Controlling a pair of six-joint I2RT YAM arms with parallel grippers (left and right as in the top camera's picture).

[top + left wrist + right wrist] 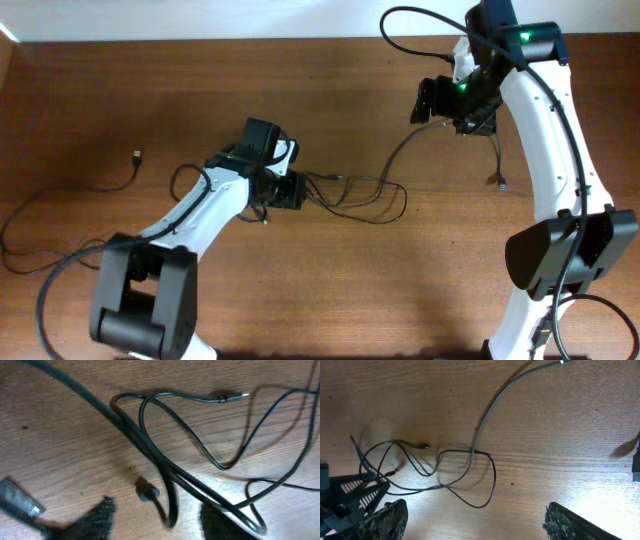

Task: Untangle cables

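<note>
Closing the half-open left gripper (157,515) on all the cables (150,451) crossing between its fingers (95,522) risks cinching the tangle; the right gripper (476,510), open and empty, hangs clear.

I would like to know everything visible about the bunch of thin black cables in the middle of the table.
The bunch of cables is thin, black, flexible cord, lying flat on the wooden table in loose loops that cross each other. A small plug with a silvery tip shows at one end. Some strands run between the open jaws of the left gripper. One strand leads away toward the right arm; its end is hidden.
</note>
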